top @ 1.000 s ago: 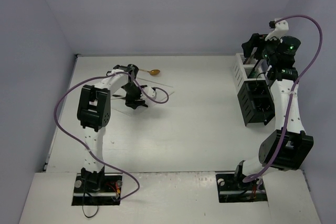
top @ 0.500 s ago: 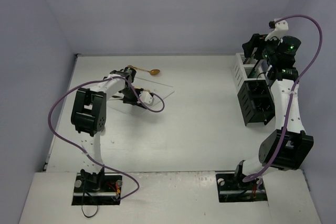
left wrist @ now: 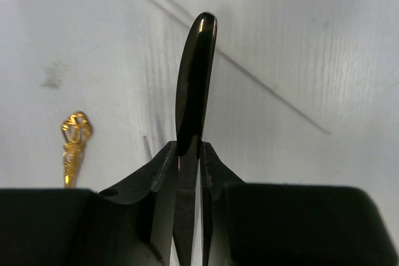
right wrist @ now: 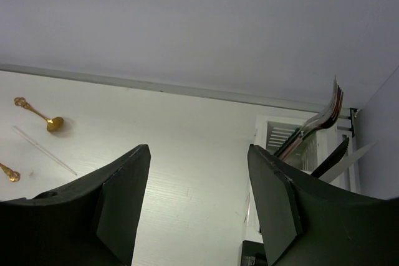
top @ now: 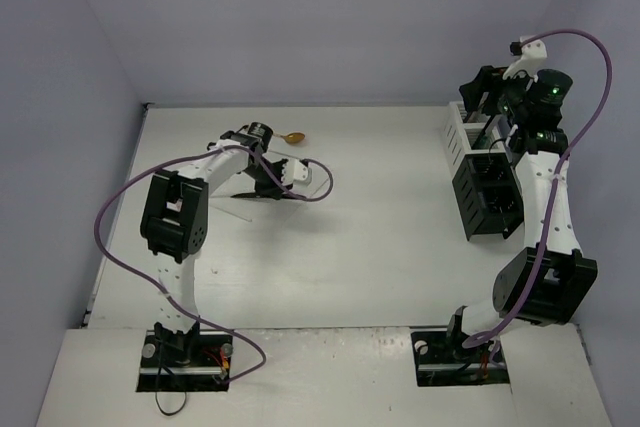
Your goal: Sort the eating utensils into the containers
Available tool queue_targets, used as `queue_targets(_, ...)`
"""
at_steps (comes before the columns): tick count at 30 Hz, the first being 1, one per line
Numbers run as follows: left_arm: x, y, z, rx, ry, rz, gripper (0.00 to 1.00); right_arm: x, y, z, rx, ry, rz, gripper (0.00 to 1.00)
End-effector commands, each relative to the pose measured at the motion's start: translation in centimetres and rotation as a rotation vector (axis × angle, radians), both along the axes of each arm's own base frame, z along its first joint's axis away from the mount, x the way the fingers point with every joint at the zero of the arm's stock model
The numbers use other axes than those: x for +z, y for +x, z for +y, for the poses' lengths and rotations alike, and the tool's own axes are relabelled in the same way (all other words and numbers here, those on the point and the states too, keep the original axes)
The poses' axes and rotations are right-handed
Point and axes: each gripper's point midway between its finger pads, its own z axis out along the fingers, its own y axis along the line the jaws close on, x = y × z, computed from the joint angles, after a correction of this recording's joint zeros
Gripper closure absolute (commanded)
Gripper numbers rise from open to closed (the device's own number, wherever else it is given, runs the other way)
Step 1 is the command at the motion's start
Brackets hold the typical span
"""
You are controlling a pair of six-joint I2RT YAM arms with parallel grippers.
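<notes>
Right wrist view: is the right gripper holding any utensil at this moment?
No, the right gripper is open, and nothing sits between its jaws.

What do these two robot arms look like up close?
Both the left arm and right arm have slim white links joined by chunky black joint housings. A purple cable loops loosely along each. A small green light glows near the right wrist. The left gripper and right gripper are smooth, black and tapered.
</notes>
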Motion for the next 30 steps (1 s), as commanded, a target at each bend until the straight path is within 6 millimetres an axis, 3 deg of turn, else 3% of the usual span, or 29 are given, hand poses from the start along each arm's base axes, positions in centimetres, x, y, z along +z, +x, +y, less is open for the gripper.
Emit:
queue_targets(1,11.2,0.8,-4.0,0.107,-0.288,-0.050,1.00,4.0,-0.4,1.5,0.056,-0.024,-0.120,0.40)
queue_targets(4,14.0,0.7,-5.2,0.166,-0.372,-0.003,1.00,4.2,-0.5,2.1,0.074,-0.031,-0.127,0.40)
queue_targets(9,16.8,0.6,-6.4,0.232,-0.457,0.068,1.00,4.9,-0.6,3.3,0.110,-0.069,-0.152,0.41)
queue_targets(15,19.7,1.3,-7.6,0.435,-0.530,0.227,1.00,6.4,-2.1,5.9,0.210,-0.266,-0.255,0.44)
queue_targets(17,19.7,1.6,-7.5,0.524,-0.527,0.280,1.00,6.6,-3.1,8.0,0.286,-0.340,-0.300,0.44)
queue_targets(21,19.5,1.0,-7.5,0.705,-0.526,0.417,1.00,5.8,-7.4,13.4,0.473,-0.626,-0.439,0.42)
queue_targets(25,18.7,0.4,-7.0,0.911,-0.500,0.530,1.00,3.4,-12.1,19.8,0.692,-0.925,-0.598,0.38)
queue_targets(28,17.6,0.0,-6.2,1.038,-0.451,0.571,1.00,0.9,-16.0,23.3,0.840,-1.059,-0.672,0.38)
queue_targets(30,16.8,-0.3,-5.4,1.135,-0.408,0.593,1.00,-1.7,-18.5,25.9,0.961,-1.154,-0.721,0.38)
